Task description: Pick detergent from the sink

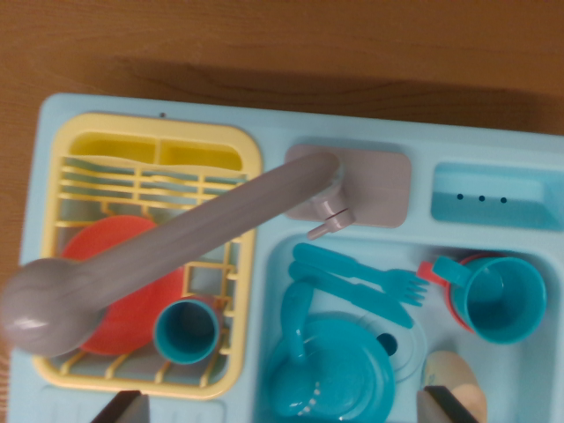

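In the wrist view I look straight down on a light blue toy sink (pixel 273 264). A cream, rounded object (pixel 451 374) lies at the basin's lower right, half hidden by my fingertip. It may be the detergent, but I cannot tell for sure. My gripper (pixel 282 407) is open. Only its two dark fingertips (pixel 121 406) show, at the bottom edge, far apart. One is over the rack's front rim and the other over the cream object. Nothing is held between them.
A grey faucet (pixel 159 256) swings out over the yellow dish rack (pixel 238 150), which holds a red plate (pixel 137 308) and a blue cup (pixel 186 331). The basin holds a blue plate (pixel 330 370), a fork (pixel 370 278), and a blue mug (pixel 502 298). Wooden table lies beyond.
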Robot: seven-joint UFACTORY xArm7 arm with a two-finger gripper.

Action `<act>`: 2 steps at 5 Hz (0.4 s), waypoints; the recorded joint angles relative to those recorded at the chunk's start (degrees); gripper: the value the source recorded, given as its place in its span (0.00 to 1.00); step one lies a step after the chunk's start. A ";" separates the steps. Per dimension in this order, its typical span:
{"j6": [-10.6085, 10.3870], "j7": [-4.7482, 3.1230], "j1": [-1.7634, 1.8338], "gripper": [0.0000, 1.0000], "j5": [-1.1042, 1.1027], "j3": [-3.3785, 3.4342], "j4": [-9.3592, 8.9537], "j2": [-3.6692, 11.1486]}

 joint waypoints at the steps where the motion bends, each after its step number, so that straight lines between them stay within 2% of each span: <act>1: -2.12 -0.93 -0.33 0.00 0.00 -0.53 -1.97 0.30; 2: -2.12 -0.93 -0.33 0.00 0.00 -0.53 -1.97 0.30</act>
